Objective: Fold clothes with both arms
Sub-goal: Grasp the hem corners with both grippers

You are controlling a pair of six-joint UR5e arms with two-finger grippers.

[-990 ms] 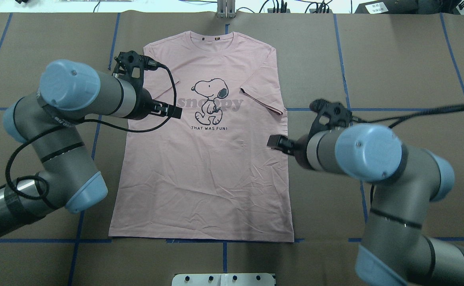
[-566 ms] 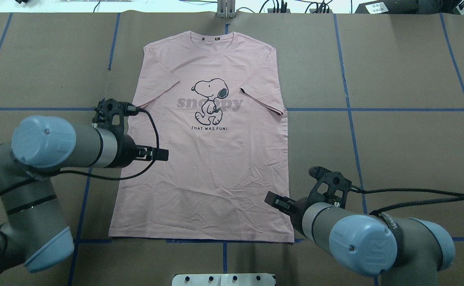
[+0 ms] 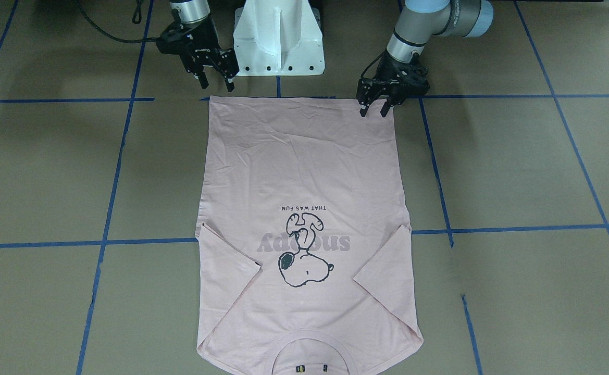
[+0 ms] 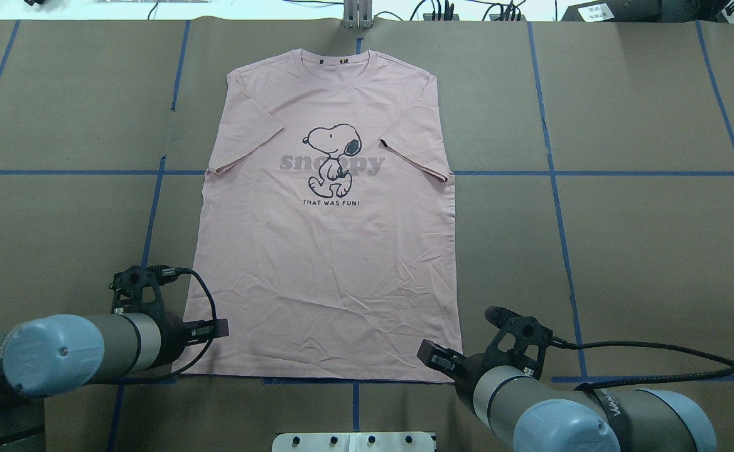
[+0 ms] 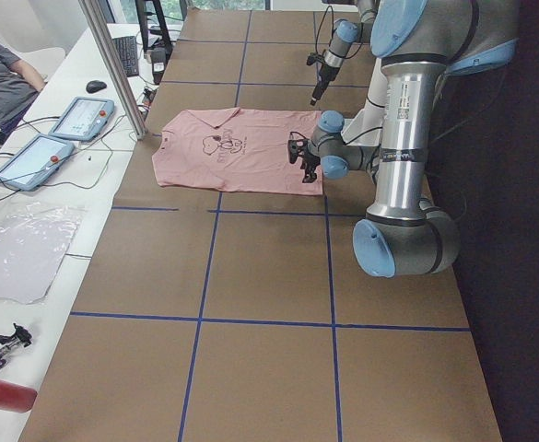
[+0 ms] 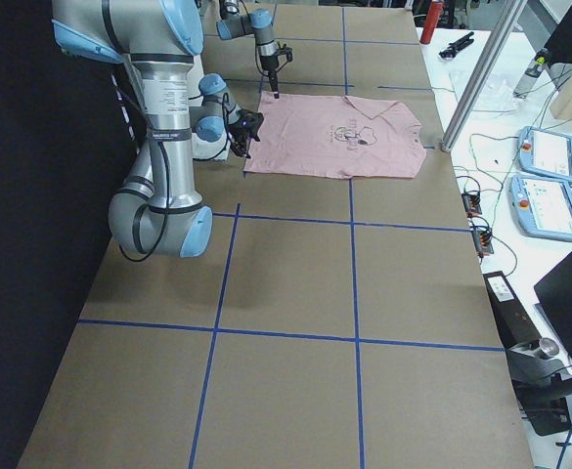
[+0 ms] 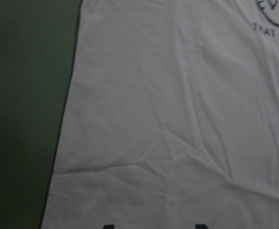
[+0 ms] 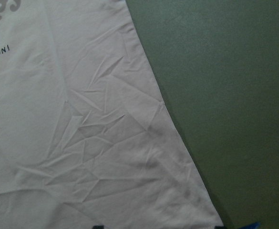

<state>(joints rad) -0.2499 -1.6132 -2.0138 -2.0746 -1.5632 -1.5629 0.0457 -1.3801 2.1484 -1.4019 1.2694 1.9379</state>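
Note:
The pale pink T-shirt [image 4: 329, 263] lies flat, print up, both sleeves folded in, collar at the far side; it also shows in the front view [image 3: 304, 172]. My left gripper [image 4: 216, 328] is open, hovering at the hem's left corner, and in the front view [image 3: 374, 109] both its fingertips are over the cloth, just inside the corner. My right gripper [image 4: 432, 356] is open by the hem's right corner, a little short of it in the front view [image 3: 215, 86]. The left wrist view shows the shirt's side edge [image 7: 177, 119]. The right wrist view shows the wrinkled hem corner [image 8: 82, 119]. Neither gripper holds cloth.
The white pedestal base [image 3: 278, 36] stands just behind the hem, between the two grippers. Blue tape lines [image 4: 555, 172] grid the brown table cover. A metal post [image 4: 357, 16] stands beyond the collar. Operator tablets [image 5: 76, 120] lie on a side bench.
Both arms have drawn back toward the robot's base, from beside the shirt's upper and middle body down to the two hem corners. The shirt has not moved.

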